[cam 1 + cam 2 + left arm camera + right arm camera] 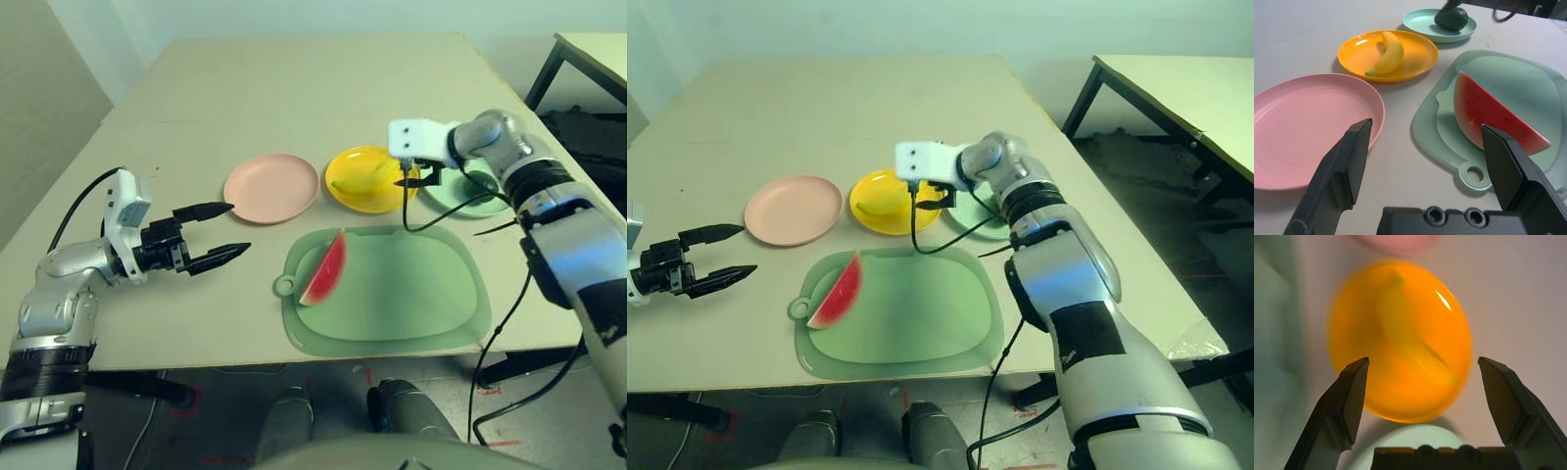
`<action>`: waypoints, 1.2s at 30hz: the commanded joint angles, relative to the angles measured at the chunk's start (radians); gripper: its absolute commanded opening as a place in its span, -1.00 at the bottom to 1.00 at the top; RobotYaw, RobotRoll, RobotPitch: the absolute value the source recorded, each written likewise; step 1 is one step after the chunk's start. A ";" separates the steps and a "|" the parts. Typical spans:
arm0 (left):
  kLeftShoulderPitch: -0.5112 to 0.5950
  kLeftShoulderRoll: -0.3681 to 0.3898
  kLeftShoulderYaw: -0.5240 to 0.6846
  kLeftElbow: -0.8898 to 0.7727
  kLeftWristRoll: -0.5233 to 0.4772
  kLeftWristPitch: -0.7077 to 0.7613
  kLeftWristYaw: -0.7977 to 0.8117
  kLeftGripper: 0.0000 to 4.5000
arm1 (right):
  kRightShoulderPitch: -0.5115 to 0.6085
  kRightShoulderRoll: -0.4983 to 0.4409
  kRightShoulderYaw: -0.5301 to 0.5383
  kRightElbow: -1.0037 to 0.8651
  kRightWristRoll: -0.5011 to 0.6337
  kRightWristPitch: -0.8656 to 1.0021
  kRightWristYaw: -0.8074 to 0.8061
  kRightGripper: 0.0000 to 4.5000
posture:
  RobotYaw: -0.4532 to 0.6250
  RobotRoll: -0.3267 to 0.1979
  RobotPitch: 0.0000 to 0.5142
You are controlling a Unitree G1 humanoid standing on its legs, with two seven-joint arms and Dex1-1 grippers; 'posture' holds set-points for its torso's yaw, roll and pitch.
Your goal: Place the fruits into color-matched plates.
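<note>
watermelon wedge (326, 269) is lying on the cutting board (411, 294), lower centre, nearest the camera. banana (364, 176) and avocado (1451, 18) are sitting in matching plates. both grippers' jaws are standing open, empty. risk: left gripper (217, 233) pinching the slanted wedge and letting it slip short of the pink plate (271, 187).

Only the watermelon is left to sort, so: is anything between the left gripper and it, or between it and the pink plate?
Nothing visible. The left gripper has bare table up to the watermelon, and bare table continues to the pink plate.
</note>
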 commanded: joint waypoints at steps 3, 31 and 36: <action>-0.009 -0.014 -0.029 0.028 0.025 -0.023 -0.013 1.00 | 0.271 -0.095 -0.167 -0.494 0.306 0.482 0.148 0.99 | -0.34 0.25 -0.78; -0.207 0.036 -0.179 0.105 0.181 -0.141 -0.120 1.00 | 0.799 -0.267 -0.022 -0.654 0.806 0.150 0.319 0.99 | -0.40 0.25 -0.91; -0.374 0.029 -0.265 0.046 0.172 0.173 -0.068 1.00 | 0.811 -0.266 -0.013 -0.638 0.797 0.115 0.319 0.99 | -0.45 0.25 -0.91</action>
